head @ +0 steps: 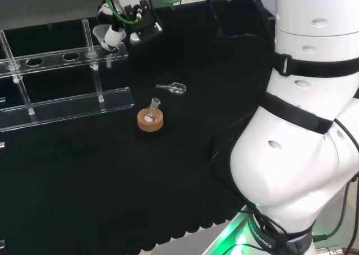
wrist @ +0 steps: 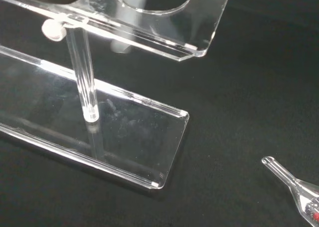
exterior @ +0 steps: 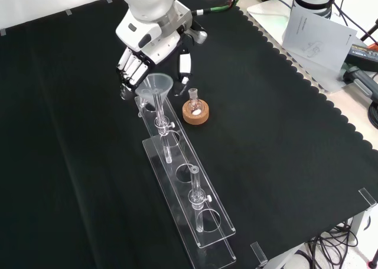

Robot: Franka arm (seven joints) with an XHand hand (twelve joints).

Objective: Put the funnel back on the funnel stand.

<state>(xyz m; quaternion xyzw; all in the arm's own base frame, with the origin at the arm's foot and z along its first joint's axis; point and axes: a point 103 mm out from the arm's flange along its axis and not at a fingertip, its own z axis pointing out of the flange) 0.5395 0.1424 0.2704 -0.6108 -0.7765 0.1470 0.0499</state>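
Looking down from the front view, I am seeing the clear funnel stand (exterior: 198,221) running away from me across the black cloth (exterior: 71,162), its upper shelf pierced with round holes and held on thin posts. At its far end is the funnel (exterior: 156,87), its cone above the shelf and its stem hanging down through the last hole. Just beside that end, to the right in this view, a small round flask (exterior: 195,106) is resting on a cork ring (exterior: 195,114).

The hand (exterior: 142,53) is close to the cone, fingers (exterior: 131,68) pointing down and fairly straight, the thumb (exterior: 185,65) set apart on the right; whether a fingertip is touching the rim I cannot tell.

In the head view a small clear glass piece (head: 173,88) is lying on the cloth, beyond the cork ring and near it.
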